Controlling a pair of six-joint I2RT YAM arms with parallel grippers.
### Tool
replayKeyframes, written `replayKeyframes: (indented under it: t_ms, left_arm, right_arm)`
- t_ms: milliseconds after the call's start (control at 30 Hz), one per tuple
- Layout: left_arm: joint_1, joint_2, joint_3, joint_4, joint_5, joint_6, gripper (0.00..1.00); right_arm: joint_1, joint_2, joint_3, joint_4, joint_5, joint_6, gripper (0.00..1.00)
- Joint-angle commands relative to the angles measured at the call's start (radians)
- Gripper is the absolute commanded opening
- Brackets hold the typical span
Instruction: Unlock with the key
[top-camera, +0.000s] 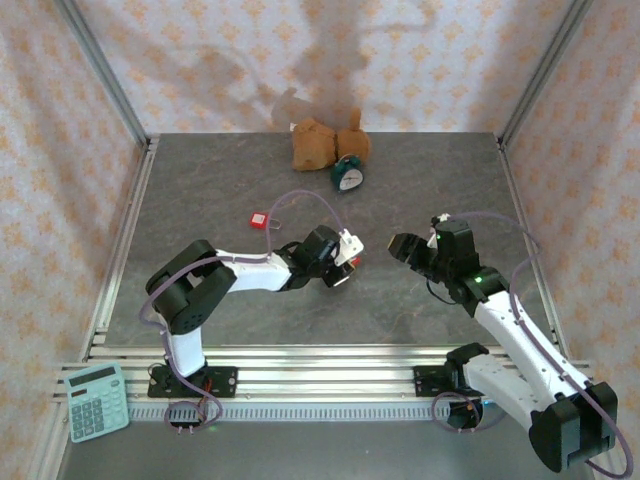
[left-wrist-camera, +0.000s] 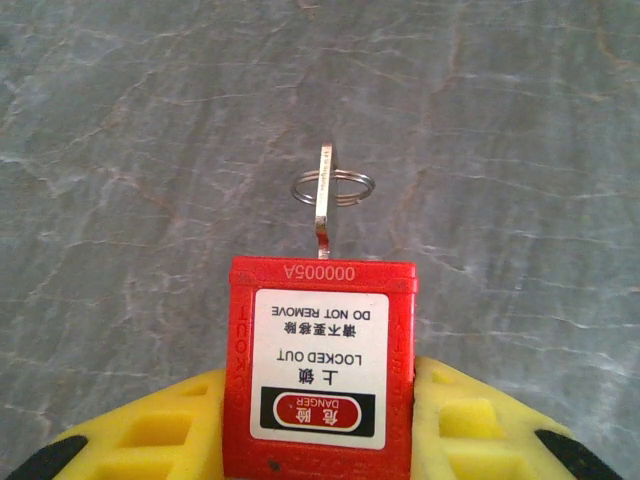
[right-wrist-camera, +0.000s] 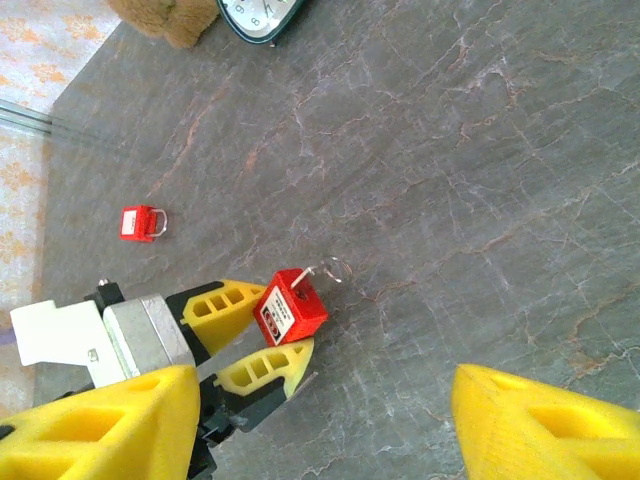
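Observation:
My left gripper is shut on a red padlock, its yellow fingers pressing both sides of the body. The label reads "LOCKED OUT". The key stands in the padlock's end face and sticks out over the table, with a thin wire ring through its head. In the top view the padlock is at mid-table. My right gripper hangs open just to its right. In the right wrist view the held padlock and key lie ahead of my open right gripper.
A second red padlock lies on the grey table to the back left, also in the right wrist view. A green alarm clock and a brown plush toy sit at the back. A calculator rests at the near left corner.

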Motion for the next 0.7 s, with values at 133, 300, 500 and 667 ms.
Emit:
replayKeyframes:
  t_ms: [133,300,500,667]
  left_arm:
    - [0.006,0.048,0.081,-0.072,-0.151,0.020,0.34]
    - [0.005,0.069,0.098,-0.091,-0.206,0.011,0.38]
    - [0.006,0.068,0.099,-0.085,-0.235,0.005,0.45]
    - [0.005,0.097,0.103,-0.093,-0.234,0.001,0.53]
  right_arm:
    - [-0.006,0.002,-0.006,0.037,0.003,0.001,0.67]
    - [-0.008,0.002,-0.009,0.038,0.001,0.000,0.67]
    - [-0.007,0.000,-0.011,0.040,-0.002,0.001,0.67]
    - [-0.008,-0.004,-0.009,0.033,-0.002,0.001,0.66]
